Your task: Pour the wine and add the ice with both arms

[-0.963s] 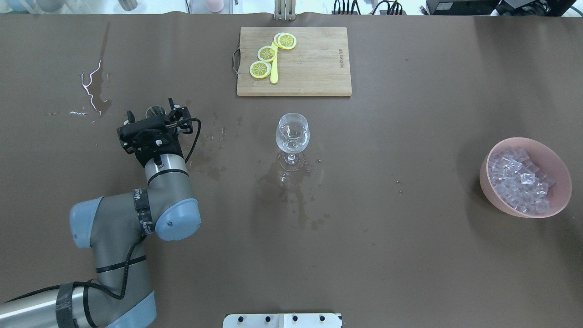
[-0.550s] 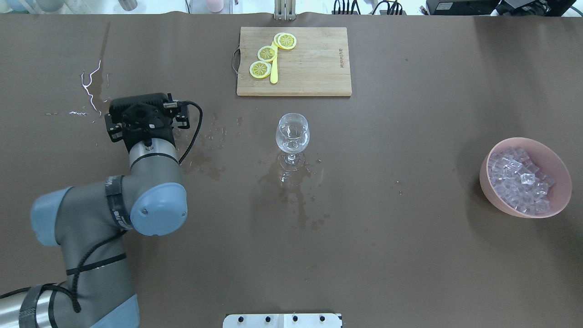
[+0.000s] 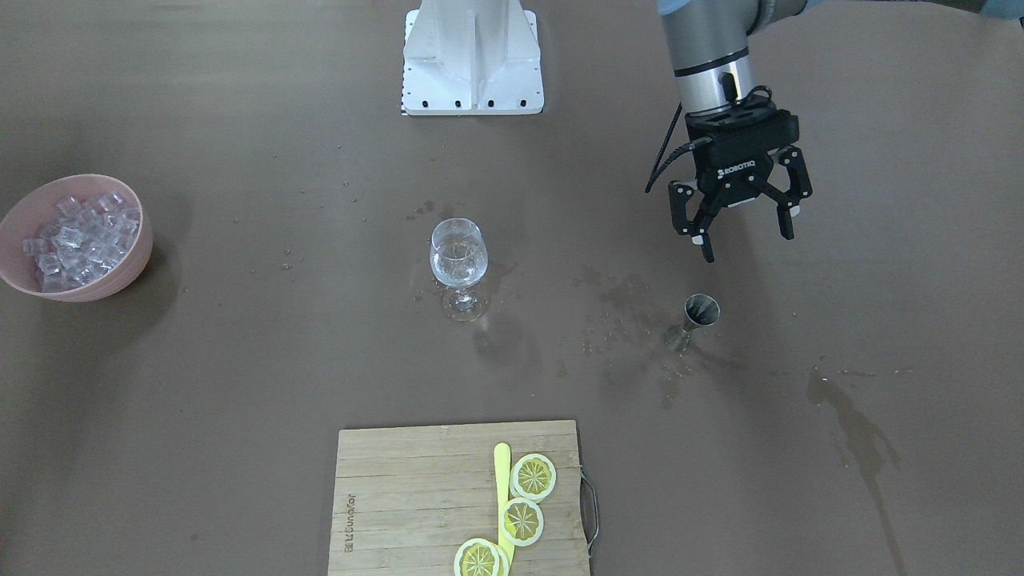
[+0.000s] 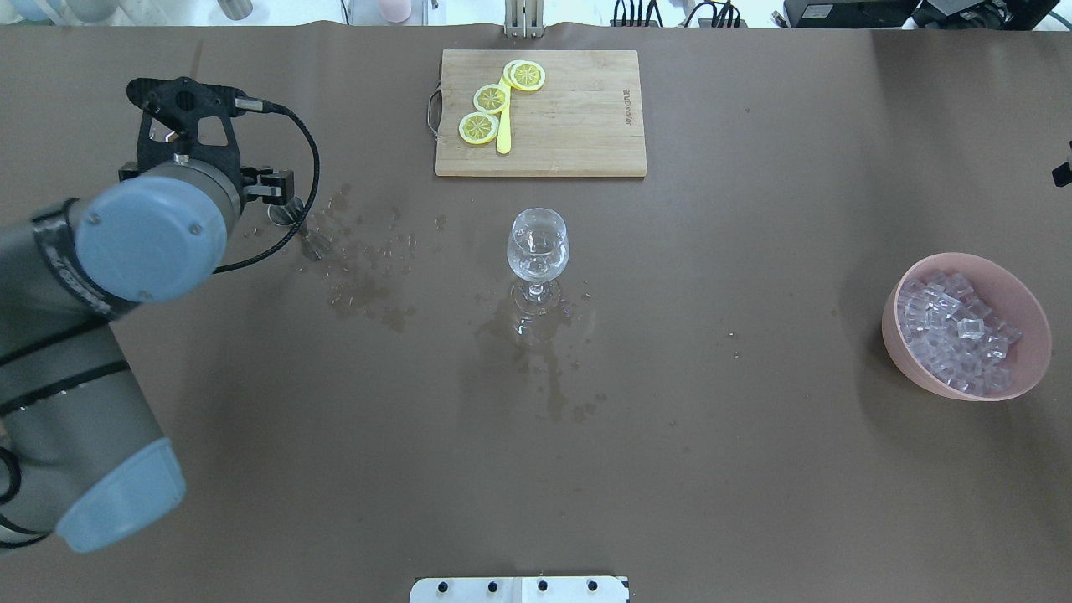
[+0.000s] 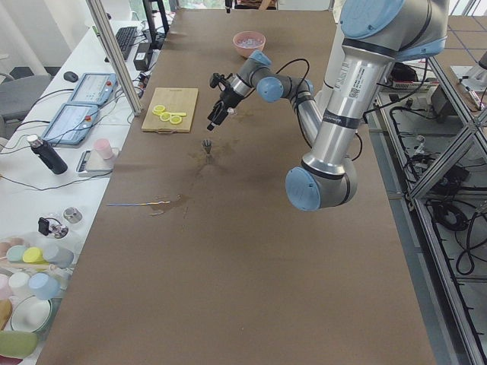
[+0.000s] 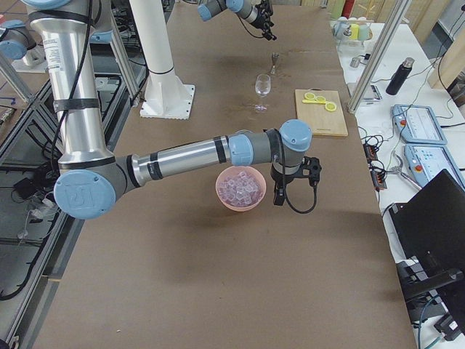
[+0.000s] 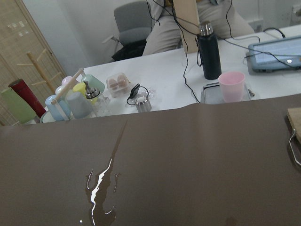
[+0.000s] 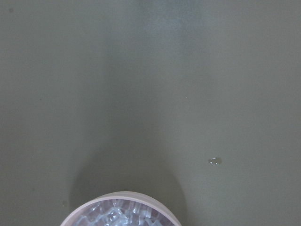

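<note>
Left gripper (image 3: 748, 240) hangs wide and empty above the tabletop (image 3: 240, 384), near the upright jigger (image 3: 694, 314). The wine (image 3: 458, 270) sits in the glass (image 3: 462, 304) at mid-table. The right gripper (image 6: 280, 190) is far nearer the ice (image 6: 240, 187). It hovers just beside the pink bowl (image 6: 221, 198), on the side away from the robot's base, not over it. Its jaws are apart.

- Wine glass (image 4: 538, 251) at table ctr; cutting board (image 4: 578, 126) behind it, at far edge.
- Lemon slices (image 4: 492, 98) on board, L part.
- Jigger (image 3: 702, 308) upright, well L of glass.
- Bowl (image 4: 1035, 335) far R; ice (image 4: 955, 335) in it.
</note>
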Controlling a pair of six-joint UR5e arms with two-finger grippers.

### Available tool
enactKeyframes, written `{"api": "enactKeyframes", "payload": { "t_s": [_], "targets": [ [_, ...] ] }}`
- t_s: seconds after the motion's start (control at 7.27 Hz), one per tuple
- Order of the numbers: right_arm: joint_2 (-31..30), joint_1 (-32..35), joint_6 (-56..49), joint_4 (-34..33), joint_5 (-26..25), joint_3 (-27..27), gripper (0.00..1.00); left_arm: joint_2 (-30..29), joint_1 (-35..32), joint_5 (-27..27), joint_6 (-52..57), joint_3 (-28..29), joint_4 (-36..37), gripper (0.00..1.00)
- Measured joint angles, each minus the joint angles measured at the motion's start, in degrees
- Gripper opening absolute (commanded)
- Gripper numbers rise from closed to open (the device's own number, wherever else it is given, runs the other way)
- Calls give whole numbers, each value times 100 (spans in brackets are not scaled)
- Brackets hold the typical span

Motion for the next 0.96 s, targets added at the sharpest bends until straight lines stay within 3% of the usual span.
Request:
{"api": "enactKeyframes", "payload": {
  "t_s": [0.28, 0.69, 0.96],
  "targets": [
    [-52, -265, 413, 0, -68, 425, 100, 394, -1026, -1900, 1573, 26, -40, 98],
    [-377, -708, 834, 158, -392, 994, 100, 335, -2382, -3295, 3385, 838, -317, 98],
    [-964, -1162, 1253, 1054, -812, 1098, 100, 316, -3038, -4003, 3789, 1247, -403, 98]
  ]
}}
